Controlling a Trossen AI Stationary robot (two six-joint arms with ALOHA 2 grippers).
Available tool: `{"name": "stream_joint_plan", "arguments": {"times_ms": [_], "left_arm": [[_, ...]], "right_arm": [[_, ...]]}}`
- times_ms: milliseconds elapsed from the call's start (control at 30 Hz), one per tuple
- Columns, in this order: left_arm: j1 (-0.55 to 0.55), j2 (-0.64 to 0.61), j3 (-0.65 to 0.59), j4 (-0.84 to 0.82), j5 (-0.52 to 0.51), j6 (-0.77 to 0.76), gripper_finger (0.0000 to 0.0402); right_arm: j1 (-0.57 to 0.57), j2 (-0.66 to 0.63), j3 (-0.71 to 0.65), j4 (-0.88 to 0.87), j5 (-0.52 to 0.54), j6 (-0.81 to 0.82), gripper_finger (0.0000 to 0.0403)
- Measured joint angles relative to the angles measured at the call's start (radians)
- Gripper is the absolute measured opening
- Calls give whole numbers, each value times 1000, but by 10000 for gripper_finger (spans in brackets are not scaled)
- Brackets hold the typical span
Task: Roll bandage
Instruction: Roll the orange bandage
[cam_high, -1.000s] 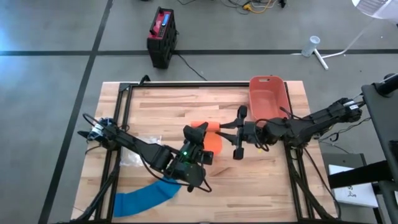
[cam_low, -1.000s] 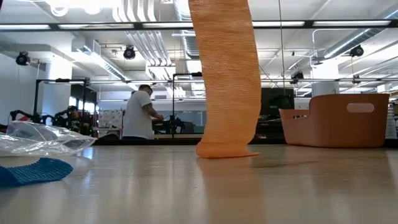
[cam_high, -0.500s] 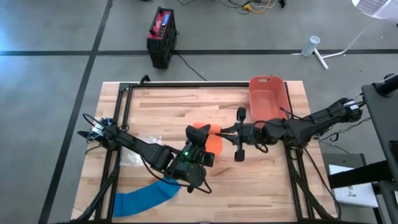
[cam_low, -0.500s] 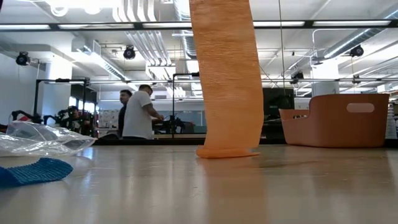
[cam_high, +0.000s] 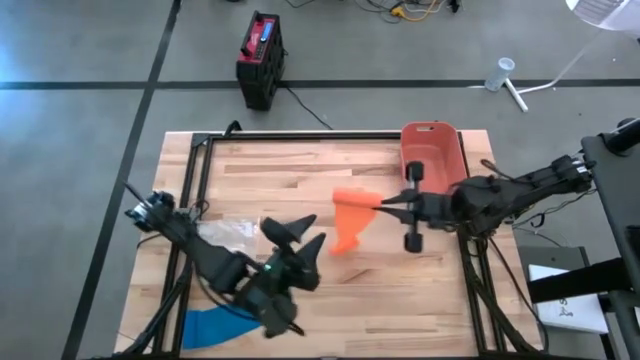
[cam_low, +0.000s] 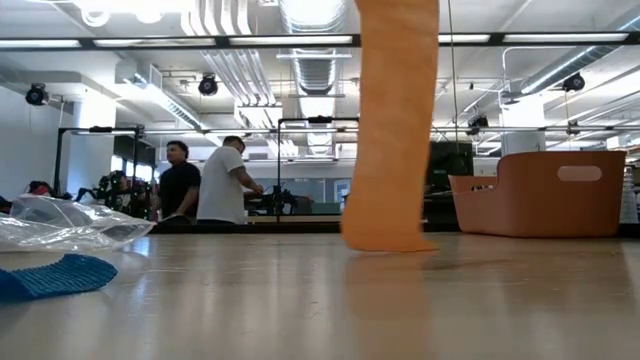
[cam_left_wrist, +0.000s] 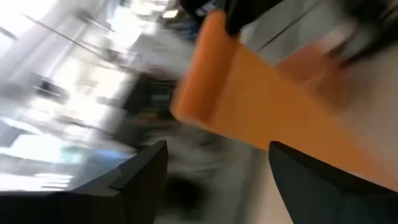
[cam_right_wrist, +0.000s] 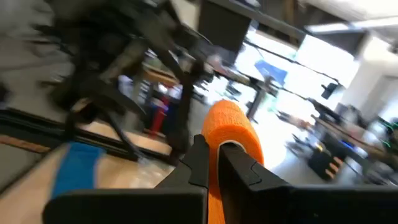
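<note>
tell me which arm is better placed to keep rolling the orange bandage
Right, probably. The right gripper is shut on the orange bandage's upper end, the strip hanging to the table. The left gripper stands open beside it, holding nothing.

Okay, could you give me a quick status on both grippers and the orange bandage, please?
Right gripper shut on orange bandage, strip hanging to the table. Left gripper open, holding nothing, beside the strip. Blue bandage and plastic bag nearby, not obstructing.

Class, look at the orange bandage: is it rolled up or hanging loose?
Mostly loose: the orange bandage hangs from the shut right hand down to the table.
</note>
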Motion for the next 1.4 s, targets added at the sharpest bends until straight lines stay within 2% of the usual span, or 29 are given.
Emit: {"name": "stream_joint_plan", "arguments": {"times_ms": [67, 133, 233, 333, 467, 533, 667, 767, 933, 1033, 1200, 1400], "left_arm": [[3, -37, -12, -115, 129, -292, 275], [17, -58, -54, -192, 188, -508, 277], [35, -78, -180, -121, 202, -601, 280], [55, -96, -311, 121, 253, -532, 285], [83, -111, -452, 482, 420, -352, 293], [91, -122, -496, 562, 457, -303, 295], [101, -175, -573, 657, 457, -282, 294], [117, -205, -655, 806, 468, -273, 288], [184, -216, -833, 1208, 728, -252, 271], [211, -206, -921, 1405, 834, -248, 256], [226, -206, -1004, 1579, 894, -279, 225], [226, -206, -1023, 1590, 902, -296, 151]], "right_arm": [[11, -25, 0, -5, -63, -16, 5], [17, -36, 0, 6, -134, -17, 5], [18, -27, 0, 53, -213, -10, 5], [18, 2, 0, 93, -234, -11, 5], [18, 42, 19, 101, -235, -35, 5], [18, 58, 45, 105, -242, -34, 5], [23, 70, 100, 58, -353, -34, 6], [23, 81, 129, 16, -362, -36, 6], [22, 116, 132, -2, -357, -97, 7], [22, 139, 134, 0, -358, -128, 7], [20, 155, 145, -5, -320, -130, 7], [13, 153, 147, 10, -288, -138, 8]]}}
